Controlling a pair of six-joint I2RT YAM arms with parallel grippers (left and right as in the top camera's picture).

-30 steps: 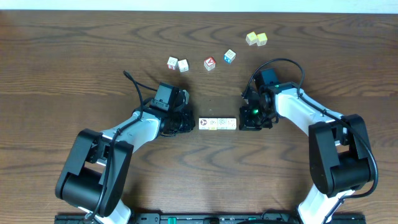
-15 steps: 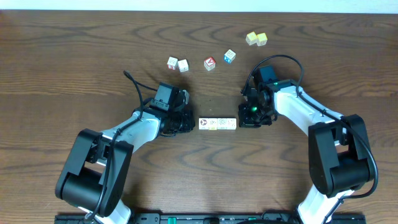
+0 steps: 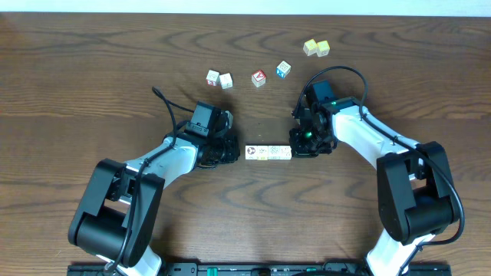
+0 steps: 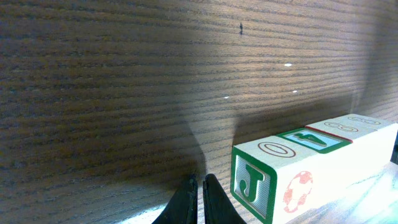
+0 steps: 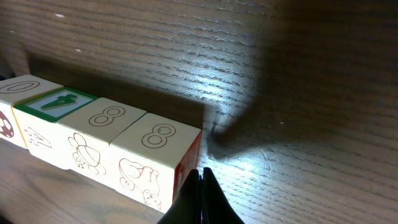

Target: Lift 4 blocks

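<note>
Overhead, the four blocks (image 3: pixel 268 152) lie end to end in one straight row on the counter (image 3: pixel 92 46), between the two hands; the left hand (image 3: pixel 234 151) is pinched shut with nothing in it, its tips just beside the row's left end and apart from it in the left wrist view; the right hand (image 3: pixel 296 147) is likewise shut and empty, at or against the right end. I judge the lift depends on squeezing the row endwise; narrow tips pressing off-centre could buckle it, so the middle blocks pop out; uneven pushing could slide the row sideways; too little pressure would let it sag and fall apart.
</note>
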